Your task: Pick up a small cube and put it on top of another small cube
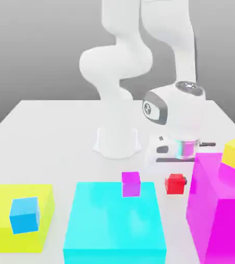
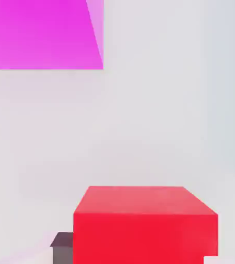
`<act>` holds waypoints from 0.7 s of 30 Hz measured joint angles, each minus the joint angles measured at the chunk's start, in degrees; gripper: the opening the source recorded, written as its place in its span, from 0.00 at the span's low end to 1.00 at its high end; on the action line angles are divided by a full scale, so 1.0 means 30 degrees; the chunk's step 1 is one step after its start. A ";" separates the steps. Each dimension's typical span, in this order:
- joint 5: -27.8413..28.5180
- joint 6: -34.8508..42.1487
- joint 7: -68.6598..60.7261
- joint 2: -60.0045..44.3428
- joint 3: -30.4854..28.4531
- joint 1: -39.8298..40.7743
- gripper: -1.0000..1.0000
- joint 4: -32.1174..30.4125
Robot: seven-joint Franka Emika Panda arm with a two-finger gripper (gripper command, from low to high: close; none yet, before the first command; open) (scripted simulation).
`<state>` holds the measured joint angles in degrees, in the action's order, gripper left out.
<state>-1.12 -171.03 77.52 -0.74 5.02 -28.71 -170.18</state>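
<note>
Red cube (image 1: 174,183) between big blocks

Big magenta block (image 1: 222,211) and cyan block (image 1: 115,227) cut off by the exterior view's frame edge.

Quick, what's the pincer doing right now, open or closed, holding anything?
Pincer: open and empty above the small red cube, which sits on the table between the big cyan block and the big magenta block.
</note>
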 joint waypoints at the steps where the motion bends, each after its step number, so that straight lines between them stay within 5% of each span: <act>1: -0.0096 0.0554 -0.0035 0.0687 -0.0014 -0.0078 0.00 -0.0140; 14: -0.0120 0.8924 -0.2531 0.7277 -0.3196 0.2744 0.00 0.1554; 21: 0.1607 1.0093 -0.2013 0.8814 -0.3814 0.5471 0.00 0.1270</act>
<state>3.70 -140.76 71.48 25.70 -6.42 -12.30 -166.37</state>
